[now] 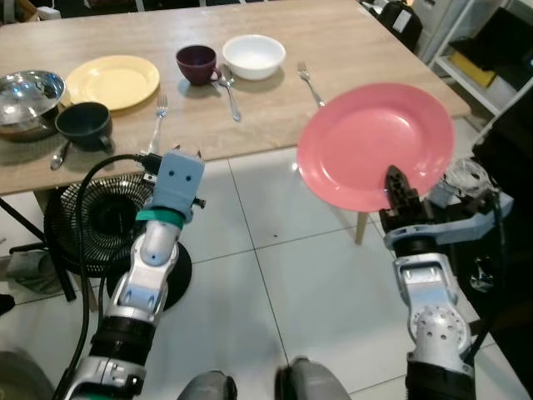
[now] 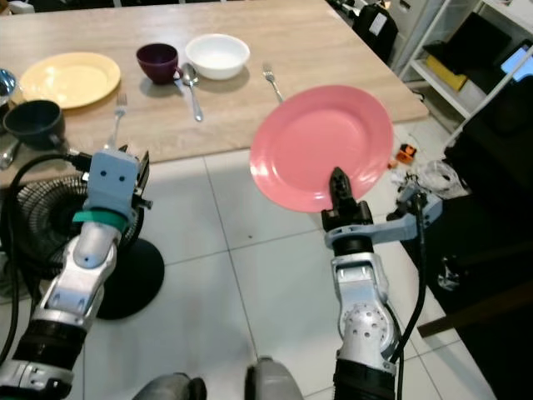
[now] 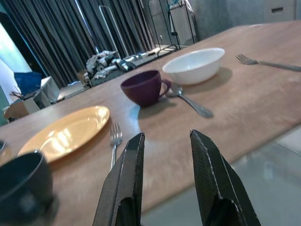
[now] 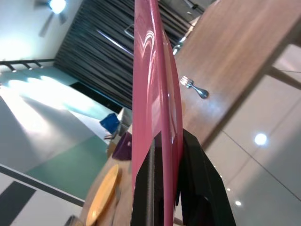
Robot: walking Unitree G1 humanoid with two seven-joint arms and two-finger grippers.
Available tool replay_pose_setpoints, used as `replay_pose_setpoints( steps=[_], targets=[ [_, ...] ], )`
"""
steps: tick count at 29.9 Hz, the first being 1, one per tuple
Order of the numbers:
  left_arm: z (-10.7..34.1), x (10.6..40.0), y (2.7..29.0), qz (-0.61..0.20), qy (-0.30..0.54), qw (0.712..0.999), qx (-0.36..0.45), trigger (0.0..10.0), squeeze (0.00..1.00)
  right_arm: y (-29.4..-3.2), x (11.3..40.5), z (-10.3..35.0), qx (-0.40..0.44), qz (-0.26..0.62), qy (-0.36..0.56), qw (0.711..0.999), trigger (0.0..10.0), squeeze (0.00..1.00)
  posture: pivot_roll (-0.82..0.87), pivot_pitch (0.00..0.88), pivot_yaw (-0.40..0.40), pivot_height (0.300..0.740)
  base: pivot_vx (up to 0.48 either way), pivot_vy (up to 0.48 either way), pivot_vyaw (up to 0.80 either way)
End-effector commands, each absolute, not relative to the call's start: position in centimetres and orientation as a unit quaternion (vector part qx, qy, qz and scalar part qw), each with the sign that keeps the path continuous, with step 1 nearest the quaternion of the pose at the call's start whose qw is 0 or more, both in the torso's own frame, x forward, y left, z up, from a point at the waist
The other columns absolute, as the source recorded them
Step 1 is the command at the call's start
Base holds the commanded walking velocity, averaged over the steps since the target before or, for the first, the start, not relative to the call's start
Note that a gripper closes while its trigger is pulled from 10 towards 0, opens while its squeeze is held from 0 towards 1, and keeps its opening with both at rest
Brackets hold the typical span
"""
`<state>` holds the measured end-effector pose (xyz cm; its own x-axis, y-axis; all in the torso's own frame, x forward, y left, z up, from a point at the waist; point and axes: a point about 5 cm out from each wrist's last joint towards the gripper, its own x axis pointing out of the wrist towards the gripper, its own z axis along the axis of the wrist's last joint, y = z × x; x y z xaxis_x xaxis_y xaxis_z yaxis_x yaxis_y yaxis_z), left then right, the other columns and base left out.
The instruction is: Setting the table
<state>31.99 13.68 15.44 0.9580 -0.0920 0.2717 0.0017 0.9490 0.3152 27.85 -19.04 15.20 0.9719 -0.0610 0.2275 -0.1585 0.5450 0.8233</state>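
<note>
round glossy pink plate (image 1: pixel 375 143) on edge in right gripper (image 1: pixel 398 188)

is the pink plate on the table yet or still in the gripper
Not on the table: the right gripper pinches the pink plate by its near rim, tilted up at the table's near edge.

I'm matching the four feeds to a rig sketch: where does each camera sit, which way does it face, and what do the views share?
Left eye: on the head, looking down at the table and floor; both silver arms show, right tool holding the pink plate.
Right eye: the same scene from beside it.
Left wrist: along the open left tool toward the purple cup, white bowl and yellow plate.
Right wrist: along fingers clamping the pink plate edge-on.
Shared: all show the table.
</note>
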Motion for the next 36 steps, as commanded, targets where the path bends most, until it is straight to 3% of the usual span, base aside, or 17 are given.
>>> replay_pose_setpoints(
  steps=[1, 17, 36],
  targets=[
    [15.4, 31.9, 13.3, -0.032, -0.144, 0.976, 0.161, 10.0, 0.00, -19.3, 27.7, 15.4, 0.479, 0.025, -0.124, 0.869, 10.0, 0.00, -0.04, 0.000, 0.044, 0.740, 0.472, 0.000, 0.00],
    [17.0, 32.2, 11.8, -0.068, -0.171, 0.969, 0.165, 10.0, 0.00, -20.6, 27.5, 15.6, 0.487, -0.002, -0.137, 0.862, 10.0, 0.00, -0.05, 0.000, 0.049, 0.740, 0.458, 0.000, 0.00],
    [16.3, 31.7, 11.2, -0.093, -0.159, 0.969, 0.165, 10.0, 0.00, -20.4, 27.7, 15.2, 0.475, 0.001, -0.123, 0.871, 10.0, 0.00, -0.04, 0.000, 0.046, 0.740, 0.000, 0.000, 0.00]
  ],
)
